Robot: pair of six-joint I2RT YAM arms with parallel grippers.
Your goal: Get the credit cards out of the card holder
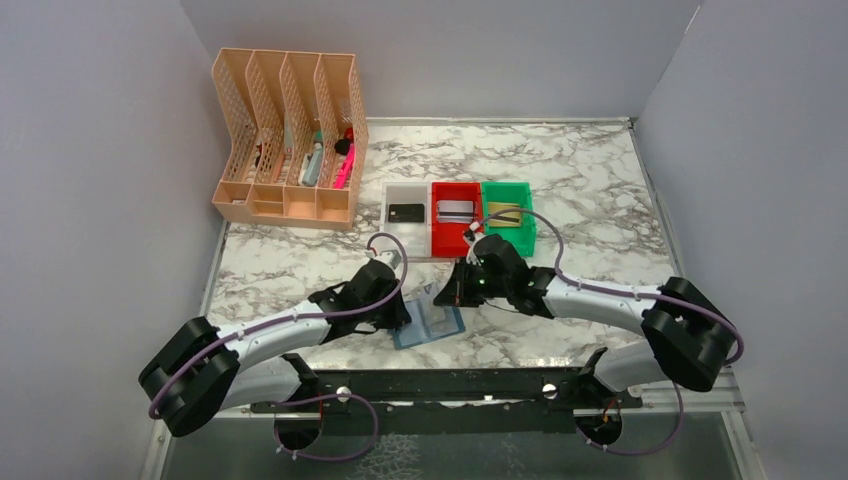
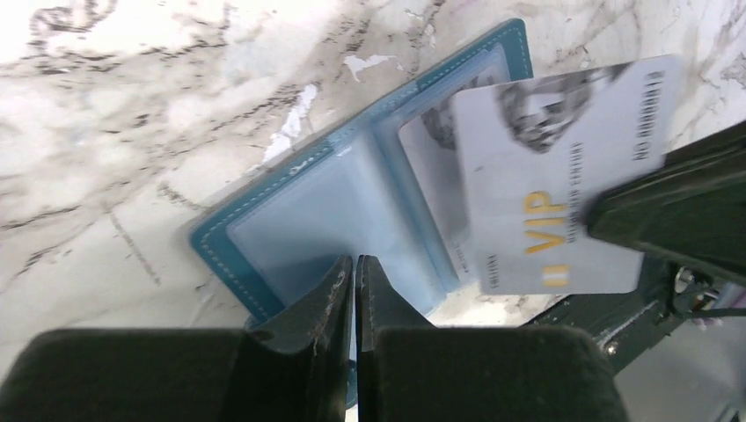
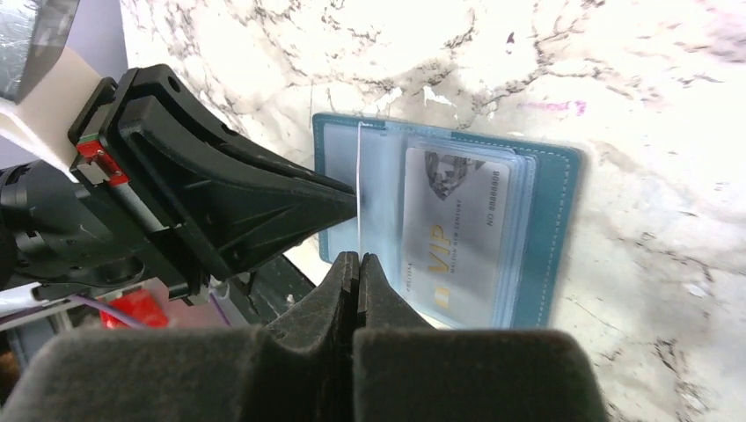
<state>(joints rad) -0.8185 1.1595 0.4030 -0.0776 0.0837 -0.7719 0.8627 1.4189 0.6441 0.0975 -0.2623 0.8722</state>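
Clamped tight, the right gripper [image 3: 359,264] pinches a silver VIP card [image 2: 545,176]. The card is lifted clear of its pocket and hangs edge-on above the card holder [image 3: 554,229]. The left gripper [image 2: 355,272] is also closed. Its tips rest on the holder's bare left leaf, apparently pinning it down; whether they nip the clear sleeve I cannot tell.

The holder lies open and flat on the marble table [image 1: 590,180], between the two arms. It is teal-blue with pale stitching and cloudy clear pockets.

I judge the step to be an extraction just completed. The next move calls for carrying this card off, likely to the red bin [image 1: 437,225]. A second VIP card [image 3: 457,233] sits in the right-hand pocket.
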